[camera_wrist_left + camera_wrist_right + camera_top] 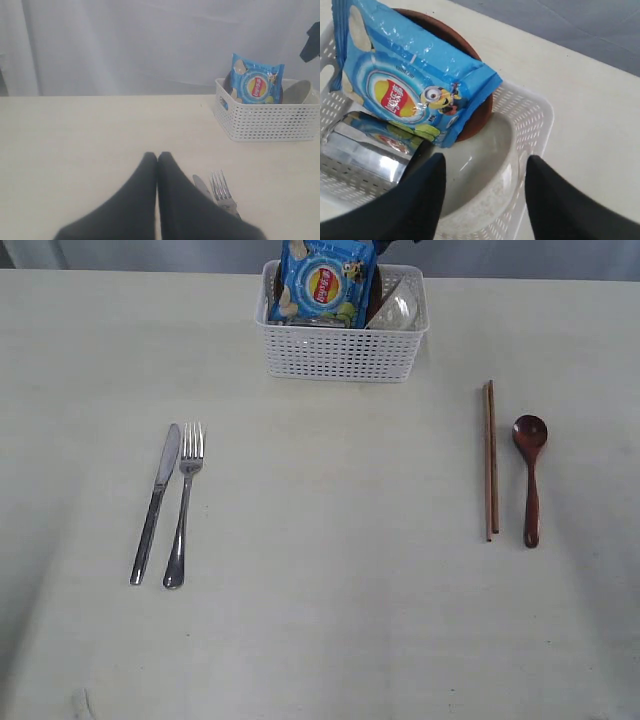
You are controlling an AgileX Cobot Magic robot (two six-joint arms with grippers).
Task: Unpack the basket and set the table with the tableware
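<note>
The white basket (pixel 342 352) stands at the table's far middle, holding a blue chip bag (pixel 325 282), the cream bowl (pixel 393 308) on edge and the brown plate (pixel 462 45). A steel cup (pixel 365 157) lies inside, mirroring the bag. My right gripper (pixel 485 165) is open over the basket, its fingers either side of the bowl's rim (pixel 505 175) and the basket wall. Knife (pixel 155 502) and fork (pixel 184 504) lie at left; chopsticks (pixel 490 460) and wooden spoon (pixel 530 475) at right. My left gripper (pixel 157 156) is shut and empty, well above the table.
The cream table (pixel 330 540) spreads wide between the two sets of cutlery. A grey curtain (pixel 125 45) hangs behind the far edge. A dark shape (pixel 312 42) shows above the basket in the left wrist view.
</note>
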